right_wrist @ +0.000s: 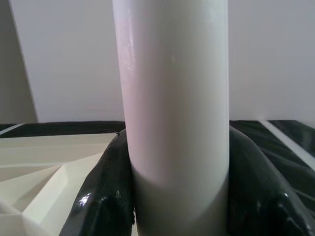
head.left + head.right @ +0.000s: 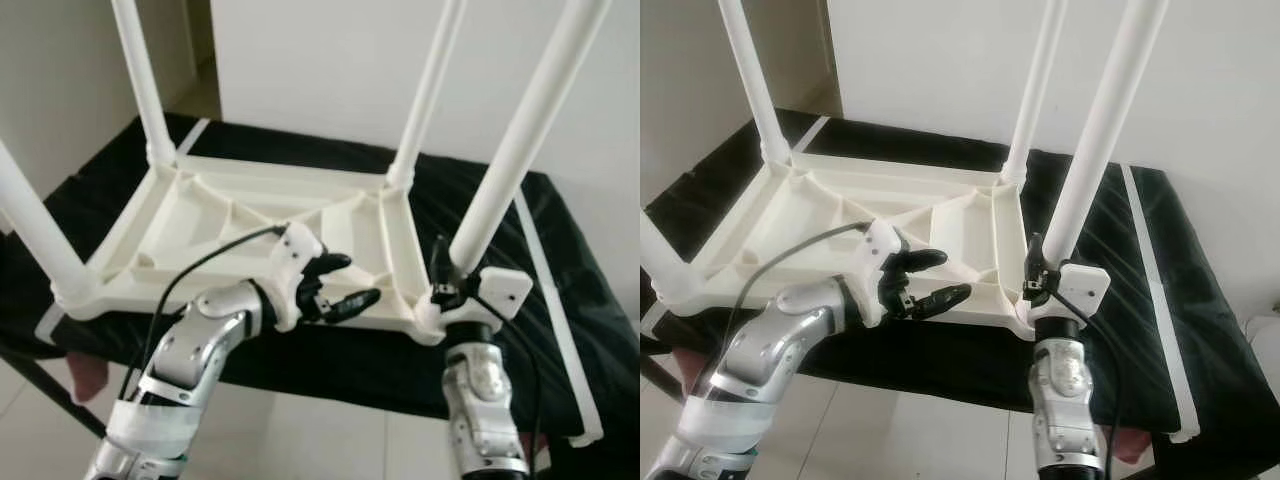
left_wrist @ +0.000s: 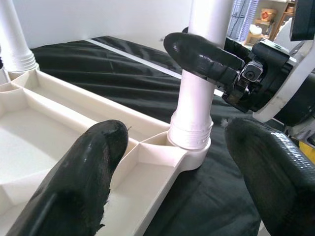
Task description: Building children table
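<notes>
Right gripper (image 2: 1040, 268) fingers clamping table leg (image 2: 1095, 140); left gripper (image 2: 930, 278) fingers spread

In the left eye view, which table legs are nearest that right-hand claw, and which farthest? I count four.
From the right gripper:
1. Near right leg, held in its jaws at the base.
2. Far right leg, behind it at the back corner.
3. Near left leg, across the tabletop.
4. Far left leg, at the diagonally opposite corner: farthest.

White plastic table (image 2: 250, 215) with white legs (image 2: 520, 140), on black cloth (image 2: 545, 250) striped white
</notes>
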You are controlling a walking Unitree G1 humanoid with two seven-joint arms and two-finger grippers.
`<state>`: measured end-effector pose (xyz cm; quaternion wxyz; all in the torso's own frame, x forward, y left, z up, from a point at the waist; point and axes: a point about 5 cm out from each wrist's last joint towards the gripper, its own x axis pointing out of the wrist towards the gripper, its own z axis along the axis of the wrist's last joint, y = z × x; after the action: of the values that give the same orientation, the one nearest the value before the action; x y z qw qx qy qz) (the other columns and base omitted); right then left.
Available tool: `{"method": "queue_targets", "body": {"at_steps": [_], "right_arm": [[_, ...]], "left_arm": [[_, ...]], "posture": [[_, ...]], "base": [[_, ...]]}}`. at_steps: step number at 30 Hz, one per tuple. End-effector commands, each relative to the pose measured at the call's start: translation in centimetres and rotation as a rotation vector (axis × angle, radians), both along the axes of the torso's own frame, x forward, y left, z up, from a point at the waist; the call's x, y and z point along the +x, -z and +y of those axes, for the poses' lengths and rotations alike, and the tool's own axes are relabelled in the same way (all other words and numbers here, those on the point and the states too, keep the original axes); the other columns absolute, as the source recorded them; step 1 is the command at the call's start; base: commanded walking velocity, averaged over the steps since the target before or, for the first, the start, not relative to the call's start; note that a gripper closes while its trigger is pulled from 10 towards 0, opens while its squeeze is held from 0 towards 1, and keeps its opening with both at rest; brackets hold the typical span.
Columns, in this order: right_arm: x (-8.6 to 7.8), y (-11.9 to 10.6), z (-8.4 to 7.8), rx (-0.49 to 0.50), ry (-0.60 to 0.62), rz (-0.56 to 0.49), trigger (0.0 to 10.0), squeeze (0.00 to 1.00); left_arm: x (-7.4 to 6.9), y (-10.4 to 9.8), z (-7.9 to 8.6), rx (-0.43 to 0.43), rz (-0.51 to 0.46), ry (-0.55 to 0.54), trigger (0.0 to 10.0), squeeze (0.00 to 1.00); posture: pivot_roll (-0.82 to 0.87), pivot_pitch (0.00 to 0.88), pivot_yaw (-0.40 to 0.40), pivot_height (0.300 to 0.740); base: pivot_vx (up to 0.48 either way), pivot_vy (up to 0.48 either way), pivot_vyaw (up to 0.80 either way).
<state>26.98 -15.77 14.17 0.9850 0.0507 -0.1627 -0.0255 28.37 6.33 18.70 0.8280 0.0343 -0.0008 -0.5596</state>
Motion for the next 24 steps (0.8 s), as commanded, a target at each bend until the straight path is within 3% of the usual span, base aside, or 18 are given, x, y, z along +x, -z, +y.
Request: {"method": "queue_targets", "body": {"at_steps": [1, 3, 4, 8, 11, 16, 20, 24], "right_arm": [[-0.7, 3.7, 0.0, 0.088, -0.043, 0.187, 10.0, 0.00], [-0.8, 3.6, -0.2, 0.098, -0.079, 0.186, 10.0, 0.00], [-1.2, 3.4, -1.2, 0.096, -0.188, 0.190, 10.0, 0.00], [-1.5, 3.5, -2.0, 0.086, -0.290, 0.209, 10.0, 0.00], [-1.7, 3.5, -2.4, 0.048, -0.354, 0.215, 10.0, 0.00], [-1.0, 3.8, -4.6, -0.023, -0.517, 0.278, 10.0, 0.00], [-0.2, 3.6, -5.4, -0.040, -0.497, 0.282, 10.0, 0.00], [0.1, 3.1, -4.9, -0.019, -0.443, 0.261, 10.0, 0.00]], "left_arm": [[0.0, -0.1, 0.0, 0.006, -0.004, -0.034, 10.0, 0.00], [0.0, -0.1, 0.0, 0.005, -0.003, -0.034, 10.0, 0.00], [0.1, -0.2, 0.0, 0.003, -0.004, -0.036, 10.0, 0.00], [0.2, -0.3, 0.1, 0.002, -0.004, -0.039, 10.0, 0.00], [0.2, -0.3, 0.1, 0.002, -0.005, -0.039, 10.0, 0.00], [0.2, -0.5, 0.0, 0.003, -0.001, -0.029, 10.0, 0.00], [0.3, -0.6, 0.0, 0.004, -0.002, -0.026, 10.0, 0.00], [0.5, -0.6, 0.1, 0.008, -0.006, -0.037, 10.0, 0.00]], "posture": [[0.02, 0.033, -0.001, 0.740], [0.01, 0.035, 0.000, 0.740], [0.01, 0.040, 0.005, 0.740], [0.01, 0.042, 0.005, 0.740], [0.01, 0.044, 0.010, 0.740], [0.01, 0.047, 0.029, 0.740], [0.01, 0.046, 0.030, 0.740], [0.02, 0.042, 0.021, 0.740]], "base": [[0.000, 0.000, 0.00], [0.000, 0.000, 0.00], [0.000, 0.000, 0.00], [0.000, 0.000, 0.00], [0.000, 0.000, 0.00], [0.000, 0.000, 0.00], [0.000, 0.000, 0.00], [0.000, 0.000, 0.00]]}}
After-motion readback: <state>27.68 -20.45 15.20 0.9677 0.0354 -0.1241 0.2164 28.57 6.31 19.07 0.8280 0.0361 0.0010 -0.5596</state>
